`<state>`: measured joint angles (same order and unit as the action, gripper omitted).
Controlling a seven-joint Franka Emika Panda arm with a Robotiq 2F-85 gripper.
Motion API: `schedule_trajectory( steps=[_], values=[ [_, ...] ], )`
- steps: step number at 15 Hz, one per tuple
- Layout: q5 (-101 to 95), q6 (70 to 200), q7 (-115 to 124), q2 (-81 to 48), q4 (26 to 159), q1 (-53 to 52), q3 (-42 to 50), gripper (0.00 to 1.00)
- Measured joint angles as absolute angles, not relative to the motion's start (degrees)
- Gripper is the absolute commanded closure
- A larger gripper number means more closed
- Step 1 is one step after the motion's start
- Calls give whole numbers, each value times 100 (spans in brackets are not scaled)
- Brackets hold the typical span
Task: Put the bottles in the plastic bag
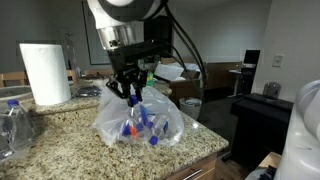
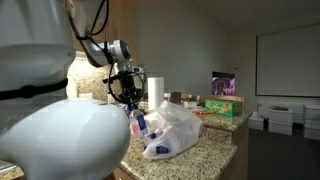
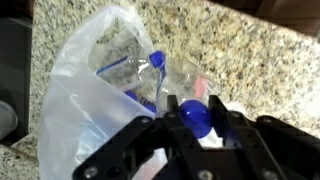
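Over the granite counter [image 1: 60,135] | gripper [image 1: 132,93] is clamped on held bottle [image 3: 193,113] at its blue cap | plastic bag [image 1: 170,118] is spread directly beneath, other bottles [image 3: 150,68] inside | paper towel roll [image 1: 45,72] is seen at bag's 9 o'clock

granite counter [image 1: 62,140], plastic bag [image 1: 168,120], paper towel roll [image 1: 45,72]

arm [image 1: 125,18]: reaching in from up top | wrist: aimed pretty much straight down | gripper [image 1: 131,95]: jaws pinched on a bottle [image 3: 194,113], right at the blue cap
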<state>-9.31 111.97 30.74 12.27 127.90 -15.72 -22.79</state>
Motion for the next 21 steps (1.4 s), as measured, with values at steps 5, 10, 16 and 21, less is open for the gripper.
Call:
schedule_trajectory(
  steps=[5, 10, 16, 21],
  values=[
    [-2439, 12952, 3844, 1180, 13396, -1449, -2286, 89],
    [-4549, 14259, 4608, 1229, 13857, -1038, -2230, 89],
    [-7377, 15556, 6317, 1352, 14540, -409, -2101, 89],
    [-8649, 15751, 7307, 1342, 14761, -260, -2055, 89]
  ],
)
